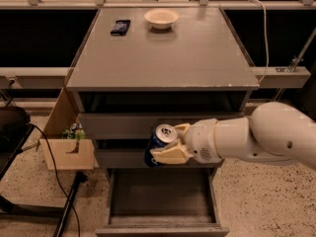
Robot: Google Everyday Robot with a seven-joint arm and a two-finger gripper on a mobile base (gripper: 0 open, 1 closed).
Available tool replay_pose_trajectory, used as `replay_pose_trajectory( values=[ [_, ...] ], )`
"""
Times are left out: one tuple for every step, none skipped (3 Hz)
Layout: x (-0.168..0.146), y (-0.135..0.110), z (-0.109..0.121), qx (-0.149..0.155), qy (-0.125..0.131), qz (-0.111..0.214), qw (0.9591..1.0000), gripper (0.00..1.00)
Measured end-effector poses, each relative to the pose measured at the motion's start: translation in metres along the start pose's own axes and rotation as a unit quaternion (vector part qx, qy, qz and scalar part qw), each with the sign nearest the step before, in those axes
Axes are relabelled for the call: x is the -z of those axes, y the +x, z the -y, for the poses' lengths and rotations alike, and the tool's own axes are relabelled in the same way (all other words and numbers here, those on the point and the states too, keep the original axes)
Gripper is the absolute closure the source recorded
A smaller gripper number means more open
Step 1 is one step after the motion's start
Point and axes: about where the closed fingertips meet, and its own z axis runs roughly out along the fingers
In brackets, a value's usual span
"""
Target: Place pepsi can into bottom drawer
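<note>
One claw [167,142], on the white arm reaching in from the right, pinches the pepsi can [156,143] between its two tan fingers. The can is tilted with its silver top facing up. It hangs in the air in front of the middle drawer front, above the pulled-out bottom drawer [160,196] and apart from it. At the far edge of the grey counter [163,58] sit a white bowl [161,18] and a small dark flat object [120,26].

Tilted pepsi can [154,144] in hand [166,142] above open bottom drawer [160,197].
</note>
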Motion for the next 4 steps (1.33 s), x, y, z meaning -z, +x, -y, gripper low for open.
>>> replay_pose_trajectory(
  values=[
    [-0.024,0.024,-0.001,0.007,-0.008,0.007,0.9999,1.00],
    [-0.061,0.054,0.001,0.044,-0.003,-0.016,0.9989,1.00],
    [-0.061,0.054,0.001,0.044,-0.003,-0.016,0.9989,1.00],
    [-0.065,0.063,0.005,0.050,-0.003,-0.025,0.9984,1.00]
  ],
)
